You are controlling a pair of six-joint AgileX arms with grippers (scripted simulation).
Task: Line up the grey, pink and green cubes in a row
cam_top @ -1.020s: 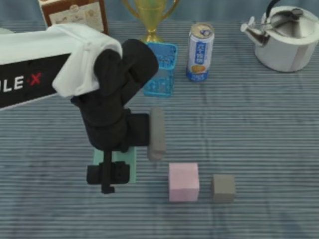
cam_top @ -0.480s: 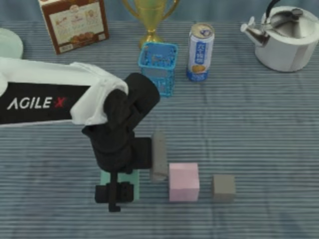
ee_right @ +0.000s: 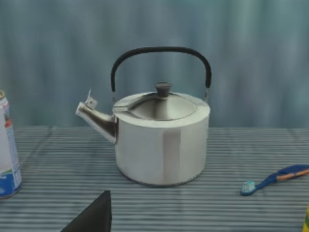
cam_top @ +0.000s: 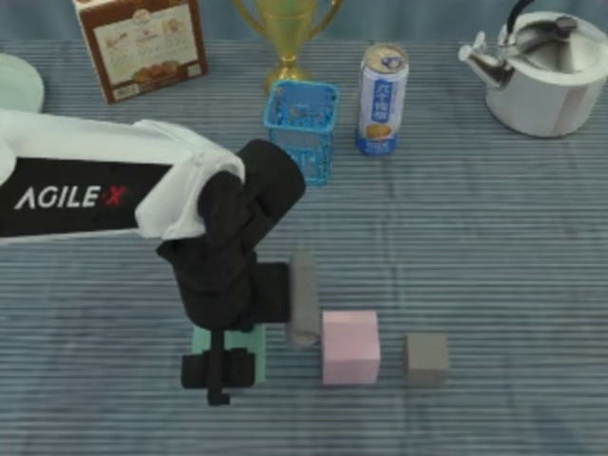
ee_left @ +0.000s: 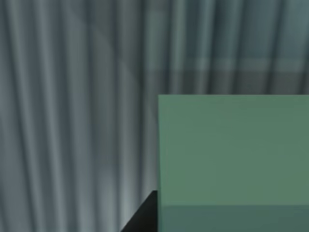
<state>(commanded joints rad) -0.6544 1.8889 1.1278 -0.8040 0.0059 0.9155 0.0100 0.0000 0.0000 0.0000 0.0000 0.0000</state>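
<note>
Three matte cubes sit in a row near the table's front edge: green cube (cam_top: 258,359) at left, mostly hidden under the arm, pink cube (cam_top: 351,347) in the middle, small grey cube (cam_top: 427,358) at right. Pink and grey are upright, square to the table, apart. Green fills much of the left wrist view.

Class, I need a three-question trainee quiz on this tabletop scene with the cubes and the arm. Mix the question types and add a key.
1. True or false: the mid-size pale pink matte cube lies between the small dull grey-brown cube and the large mint-green cube.
2. Which arm's gripper is over the mint-green cube? A left, B right.
3. Fill in: the blue mesh square basket stands beside the tall drink ____.

Key: 1 true; 2 A; 3 can.
</note>
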